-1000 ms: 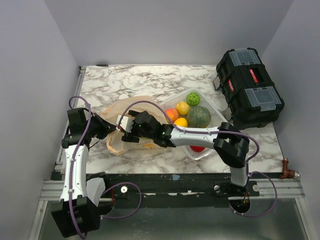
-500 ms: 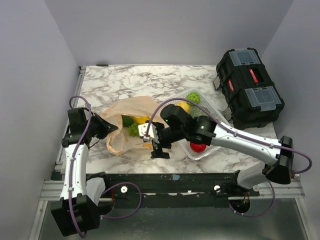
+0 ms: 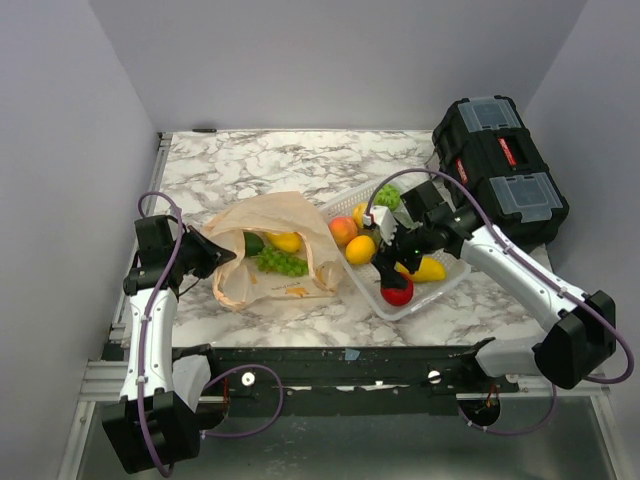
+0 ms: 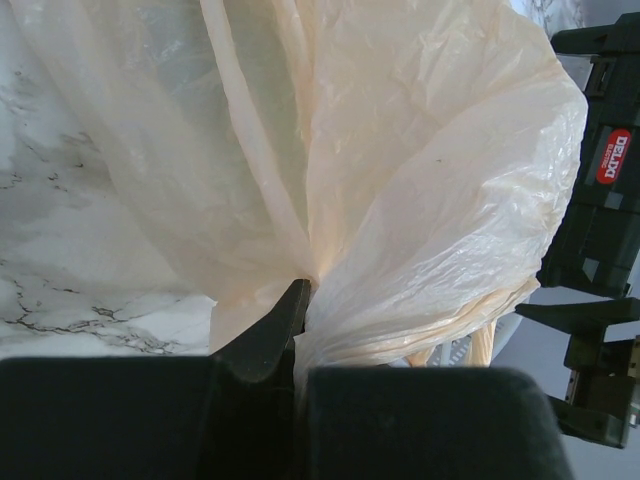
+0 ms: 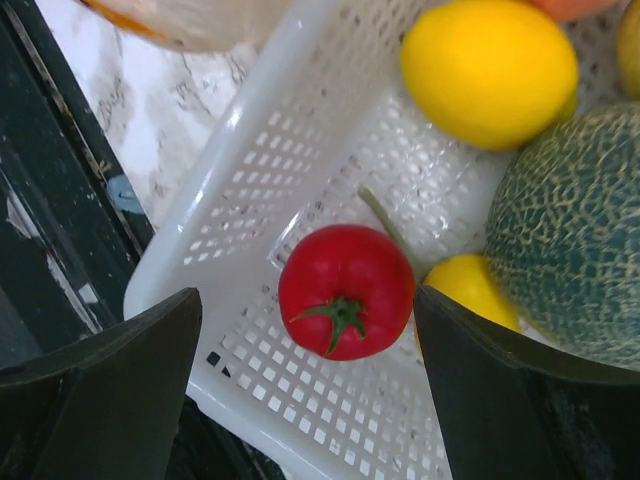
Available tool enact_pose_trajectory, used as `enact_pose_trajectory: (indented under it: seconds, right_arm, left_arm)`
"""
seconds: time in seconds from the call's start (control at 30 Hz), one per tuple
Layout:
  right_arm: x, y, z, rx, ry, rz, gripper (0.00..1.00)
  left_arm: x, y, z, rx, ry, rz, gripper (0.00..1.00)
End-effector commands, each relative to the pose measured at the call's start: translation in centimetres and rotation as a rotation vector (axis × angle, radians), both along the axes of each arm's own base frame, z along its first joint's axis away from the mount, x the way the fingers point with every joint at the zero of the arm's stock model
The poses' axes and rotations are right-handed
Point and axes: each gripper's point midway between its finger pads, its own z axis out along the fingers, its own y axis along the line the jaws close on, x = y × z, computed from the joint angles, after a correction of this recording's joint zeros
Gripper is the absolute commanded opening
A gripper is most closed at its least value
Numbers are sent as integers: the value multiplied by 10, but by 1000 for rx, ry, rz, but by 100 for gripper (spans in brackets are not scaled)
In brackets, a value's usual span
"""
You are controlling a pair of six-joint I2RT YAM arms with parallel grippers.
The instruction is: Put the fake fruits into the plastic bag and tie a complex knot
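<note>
The pale-orange plastic bag (image 3: 300, 215) lies on the marble with its mouth open toward the front of the table. Inside it are green grapes (image 3: 281, 263), a yellow fruit (image 3: 285, 241) and a dark green one (image 3: 254, 243). My left gripper (image 3: 216, 256) is shut on the bag's (image 4: 400, 150) gathered left edge, pinched at the fingertips (image 4: 297, 295). My right gripper (image 5: 305, 300) hangs open over the white basket (image 5: 260, 170), its fingers (image 5: 120, 380) either side of a red tomato (image 5: 345, 290) without touching it. A lemon (image 5: 490, 70), a melon (image 5: 580, 230) and another yellow fruit (image 5: 470, 290) lie nearby. No knot is in view.
The basket (image 3: 440, 285) also holds a peach (image 3: 343, 230), an orange (image 3: 361, 249) and a green fruit (image 3: 387, 197). A black toolbox (image 3: 500, 175) stands at the back right, close behind the right arm. Grey walls enclose the table on three sides.
My right arm has pulled out of the bag's mouth and swung right over the basket, above the tomato. Grapes now lie in the bag. The left gripper has kept its hold.
</note>
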Motion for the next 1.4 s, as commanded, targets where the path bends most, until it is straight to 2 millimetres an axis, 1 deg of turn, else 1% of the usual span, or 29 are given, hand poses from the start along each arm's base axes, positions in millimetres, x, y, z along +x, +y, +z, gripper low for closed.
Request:
enact_pose_trajectory:
  seconds: [0.0, 0.17, 0.27, 0.43, 0.53, 0.6, 0.63, 0.7, 0.77, 0.8, 0.9, 1.0, 1.07, 1.13, 1.2, 1.23, 1.27, 1.33, 1.37]
  right_arm:
    - [-9, -30, -30, -113, 68, -66, 89]
    - [0, -41, -60, -171, 53, -112, 93]
    - [-1, -45, -78, -201, 62, -104, 95]
    - [-7, -46, -101, -208, 92, -97, 96]
    - [-5, -45, -109, -204, 89, -107, 91]
    - [-6, -43, -107, -190, 96, -112, 82]
    - [-6, -41, -102, -180, 97, -114, 76]
    - [-3, -36, -85, -151, 79, -108, 62]
    - [3, -29, -60, -107, 42, -105, 51]
    - [7, -24, -46, -79, 23, -98, 47]
    - [7, -5, -7, 33, 5, -46, 41]
    - [5, 17, 23, 150, -5, 5, 40]
    - [2, 36, 46, 221, -21, 59, 38]
    - [-5, 62, 73, 295, -63, 129, 37]
    - [-18, 93, 94, 325, -141, 207, 33]
    - [-30, 109, 103, 341, -165, 266, 31]
    - [-32, 120, 110, 353, -182, 289, 30]
    - [-39, 143, 110, 340, -202, 342, 29]
    - [-40, 154, 103, 316, -213, 367, 29]
  left_arm:
    - [2, -3, 8, -19, -26, -11, 0]
    - [0, -3, 7, -15, -31, -10, 0]
    - [0, -3, 7, -16, -32, -8, 0]
    - [-1, -2, 6, -12, -30, -7, 0]
    - [-1, -3, 6, -13, -32, -7, 0]
    - [-2, -3, 5, -13, -32, -8, 0]
    - [-2, -3, 6, -12, -33, -7, 0]
    - [-2, -3, 5, -12, -34, -8, 0]
    - [-2, -3, 4, -16, -32, -7, 0]
    - [-2, -4, 4, -19, -32, -6, 0]
    - [-1, -4, 4, -25, -33, -7, 0]
    - [-1, -5, 3, -32, -30, -9, 0]
    - [-1, -5, 4, -33, -32, -9, 0]
    - [-1, -5, 5, -34, -33, -9, 0]
    - [0, -5, 6, -35, -34, -10, 0]
    - [0, -5, 6, -35, -32, -9, 0]
    - [-1, -5, 5, -35, -30, -9, 0]
    - [0, -5, 6, -33, -33, -9, 0]
    - [0, -5, 5, -32, -31, -7, 0]
